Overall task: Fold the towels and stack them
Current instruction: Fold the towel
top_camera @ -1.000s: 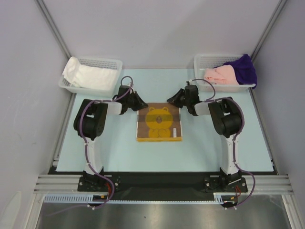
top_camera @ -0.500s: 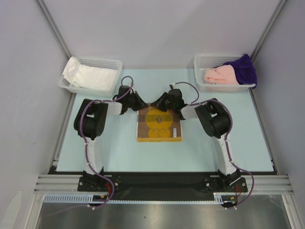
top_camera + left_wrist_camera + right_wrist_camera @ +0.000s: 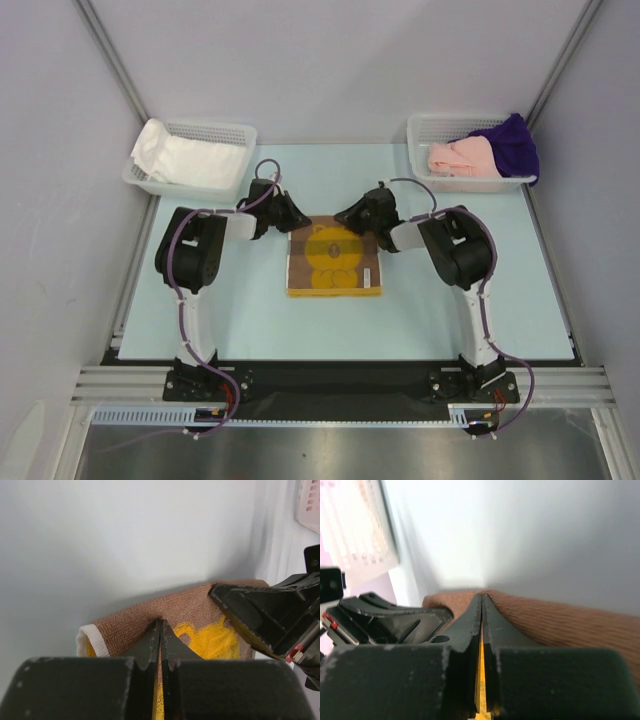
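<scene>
Right jaws swung in to the brown towel (image 3: pixel 335 265); both pairs closed, tips touching it.

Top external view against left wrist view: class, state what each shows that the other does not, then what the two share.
Only the top external view shows the white towel in its basket, the purple towel, and the bear shape of the yellow print on the brown towel. Only the left wrist view shows a yellow sliver between the closed jaws of the left gripper. Both show the brown towel, with the left gripper and the right gripper at its far edge.
</scene>
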Available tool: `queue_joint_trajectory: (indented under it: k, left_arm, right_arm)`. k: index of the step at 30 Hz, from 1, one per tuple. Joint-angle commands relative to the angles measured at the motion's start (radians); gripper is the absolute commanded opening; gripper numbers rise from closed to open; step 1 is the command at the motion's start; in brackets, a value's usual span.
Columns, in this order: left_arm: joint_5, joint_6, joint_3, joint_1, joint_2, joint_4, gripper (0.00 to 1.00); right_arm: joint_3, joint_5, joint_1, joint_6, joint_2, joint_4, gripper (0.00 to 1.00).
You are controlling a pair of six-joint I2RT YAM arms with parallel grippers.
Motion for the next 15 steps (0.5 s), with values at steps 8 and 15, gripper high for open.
queue_joint_trajectory:
  k: [8,15]
  left_arm:
    - [-0.005,0.021,-0.001,0.014,-0.002,-0.032,0.03]
    - [0.031,-0.016,-0.053,0.043,-0.013,0.046,0.05]
  right_arm:
    - [-0.177,0.064,-0.116,0.017,-0.057,-0.004,0.0]
    - [-0.214,-0.014,-0.172,-0.036,-0.072,0.03,0.0]
